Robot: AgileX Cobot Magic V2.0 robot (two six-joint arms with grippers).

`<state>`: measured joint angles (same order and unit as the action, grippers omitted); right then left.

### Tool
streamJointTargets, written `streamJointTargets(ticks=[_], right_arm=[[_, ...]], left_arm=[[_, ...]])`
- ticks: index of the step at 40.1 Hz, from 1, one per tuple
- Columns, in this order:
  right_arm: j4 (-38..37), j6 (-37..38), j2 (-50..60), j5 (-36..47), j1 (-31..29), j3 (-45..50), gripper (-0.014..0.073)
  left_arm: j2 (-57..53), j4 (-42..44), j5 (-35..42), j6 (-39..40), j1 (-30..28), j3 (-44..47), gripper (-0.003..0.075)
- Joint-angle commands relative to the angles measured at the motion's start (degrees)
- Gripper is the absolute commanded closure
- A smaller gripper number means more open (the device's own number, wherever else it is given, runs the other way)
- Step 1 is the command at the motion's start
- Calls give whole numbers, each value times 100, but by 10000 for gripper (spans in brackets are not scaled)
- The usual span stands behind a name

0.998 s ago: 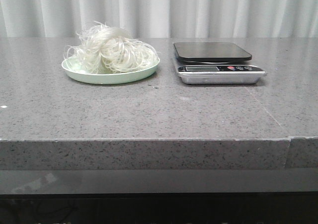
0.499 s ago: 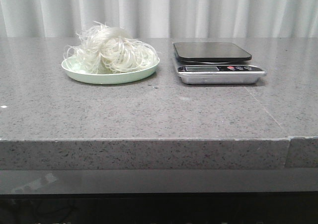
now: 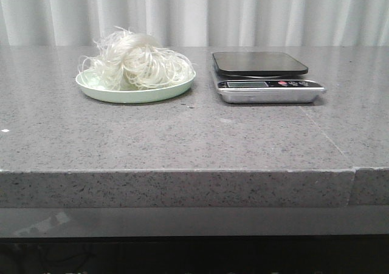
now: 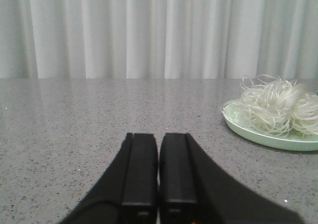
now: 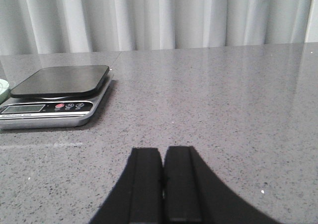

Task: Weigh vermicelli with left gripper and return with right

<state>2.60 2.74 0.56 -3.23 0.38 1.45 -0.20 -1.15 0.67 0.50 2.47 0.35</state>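
Observation:
The vermicelli (image 3: 135,62), a fluffy wad of white curly strands, lies on a pale green plate (image 3: 135,93) at the table's back left. It also shows in the left wrist view (image 4: 278,105) on the plate (image 4: 268,138). A kitchen scale (image 3: 261,75) with a dark weighing platform stands to the plate's right; it shows in the right wrist view (image 5: 57,95). My left gripper (image 4: 158,134) is shut and empty, low over the table, well short of the plate. My right gripper (image 5: 163,148) is shut and empty, short of the scale. Neither gripper shows in the front view.
The grey speckled stone table (image 3: 182,134) has a front edge near me and a seam at the right (image 3: 354,171). White curtains (image 3: 194,13) hang behind the table.

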Motion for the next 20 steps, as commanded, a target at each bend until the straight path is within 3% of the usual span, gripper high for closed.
streamJointTargets(ticks=[1, 20], right_arm=[[10, -11, 98, 508, -26, -14, 436], [-86, -17, 98, 540, 5, -14, 436]], left_arm=[[-139, -49, 419, 48, -7, 204, 565], [-139, -49, 419, 48, -7, 204, 565]])
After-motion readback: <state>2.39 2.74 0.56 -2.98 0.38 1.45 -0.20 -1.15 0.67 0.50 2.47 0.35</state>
